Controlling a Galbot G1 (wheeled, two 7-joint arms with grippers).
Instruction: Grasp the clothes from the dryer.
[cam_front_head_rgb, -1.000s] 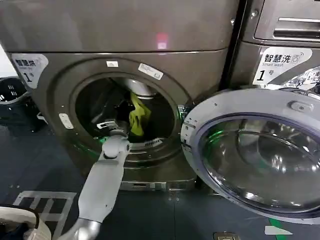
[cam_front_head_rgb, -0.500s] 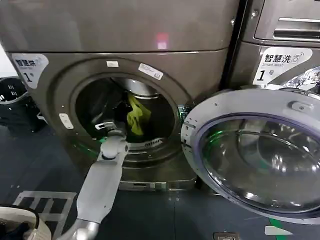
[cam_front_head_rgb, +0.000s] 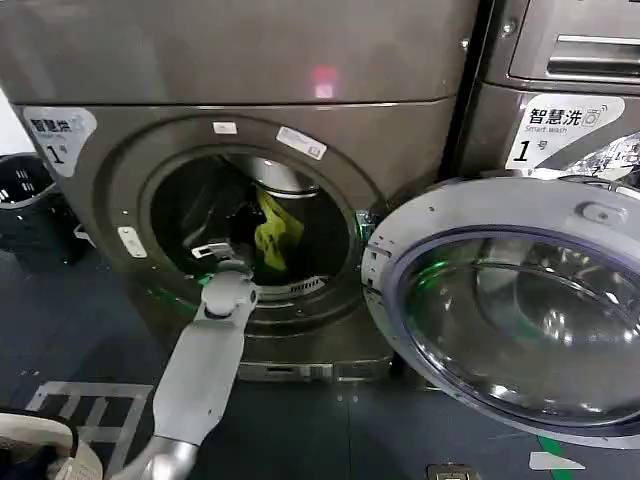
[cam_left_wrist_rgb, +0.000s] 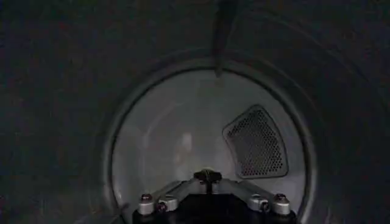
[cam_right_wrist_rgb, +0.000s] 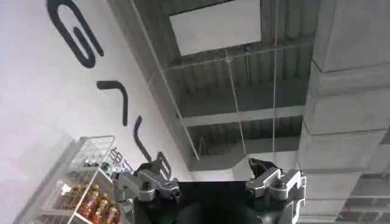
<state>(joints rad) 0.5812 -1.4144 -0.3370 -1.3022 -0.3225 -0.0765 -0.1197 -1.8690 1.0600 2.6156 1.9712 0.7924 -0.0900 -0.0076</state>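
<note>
Item: left claw (cam_front_head_rgb: 245, 222), reached through the round porthole of the dryer (cam_front_head_rgb: 120, 160). It sits to the left of the clothes (cam_front_head_rgb: 270, 232), which hang apart from it; by that gap it reads as empty, though the fingertips are dark against the drum.

Item: right claw (cam_right_wrist_rgb: 210, 176), parked away from the machine, pointed at a ceiling, fingers spread with nothing between them.

Step in hand, judged: reaching for the garment. To do well, get a firm pinch on the fabric, then retract along the forearm's own line, centred in the opening. Lift the hanging tail over the lower rim of the porthole so it does not drag or snag. Steer left of the open glass door (cam_front_head_rgb: 510, 310), which stands swung out to the right.

Item: clothes. One small yellow-green piece, soft, limp, crumpled into vertical folds, far smaller than the porthole. Location: inside the drum, right of centre in the opening, hanging clear of the drum floor.
</note>
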